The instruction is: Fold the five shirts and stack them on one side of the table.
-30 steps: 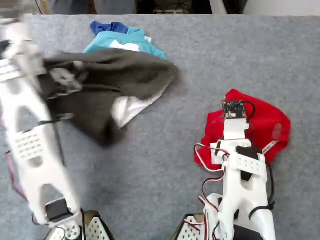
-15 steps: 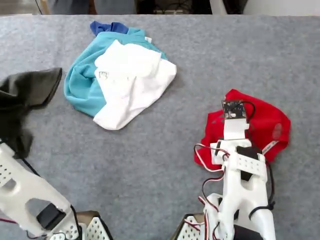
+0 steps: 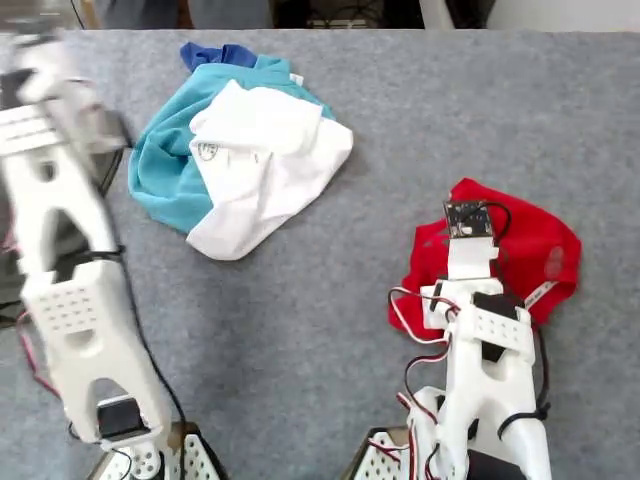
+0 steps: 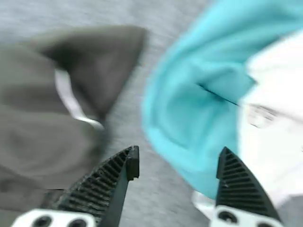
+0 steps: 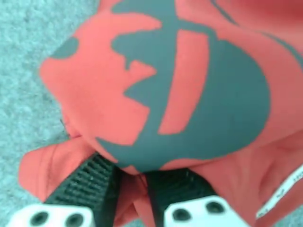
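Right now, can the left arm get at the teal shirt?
Probably yes. The left pincer is open just above the bare edge of the teal shirt, with nothing between. The white shirt covers only its other side.

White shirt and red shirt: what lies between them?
Between the white shirt and the red shirt the high view shows only bare gray table.

Shirts counted, 5: red shirt, white shirt, teal shirt, blue shirt, grey shirt. Arms counted: 2.
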Controlling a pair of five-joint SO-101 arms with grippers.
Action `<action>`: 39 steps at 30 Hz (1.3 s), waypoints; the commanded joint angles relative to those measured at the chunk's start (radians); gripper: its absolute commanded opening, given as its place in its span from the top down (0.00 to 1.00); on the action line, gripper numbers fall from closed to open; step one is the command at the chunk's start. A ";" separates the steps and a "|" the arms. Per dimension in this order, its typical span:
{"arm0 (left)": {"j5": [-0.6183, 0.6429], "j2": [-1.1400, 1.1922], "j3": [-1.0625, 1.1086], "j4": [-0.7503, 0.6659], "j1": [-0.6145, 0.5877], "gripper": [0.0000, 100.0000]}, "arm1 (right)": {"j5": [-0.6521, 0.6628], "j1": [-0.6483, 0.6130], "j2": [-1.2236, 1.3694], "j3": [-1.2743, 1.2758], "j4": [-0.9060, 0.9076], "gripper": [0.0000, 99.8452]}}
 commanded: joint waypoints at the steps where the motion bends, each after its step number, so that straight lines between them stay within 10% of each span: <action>1: 0.038 -0.003 0.088 -0.064 0.171 0.70 | 0.008 0.028 0.007 0.010 -0.008 0.99; 14: 0.143 0.362 0.033 -0.229 0.228 0.81 | 0.008 0.028 0.007 0.010 -0.008 0.99; 17: 0.141 0.371 -0.064 -0.183 0.205 0.97 | 0.008 0.028 0.007 0.010 -0.008 0.99; 24: 0.029 0.382 -0.452 -0.002 0.145 0.97 | 0.008 0.028 0.007 0.010 -0.009 0.99; 39: -0.077 -0.176 -0.664 0.005 -0.331 0.97 | 0.008 0.028 0.007 0.010 -0.009 0.99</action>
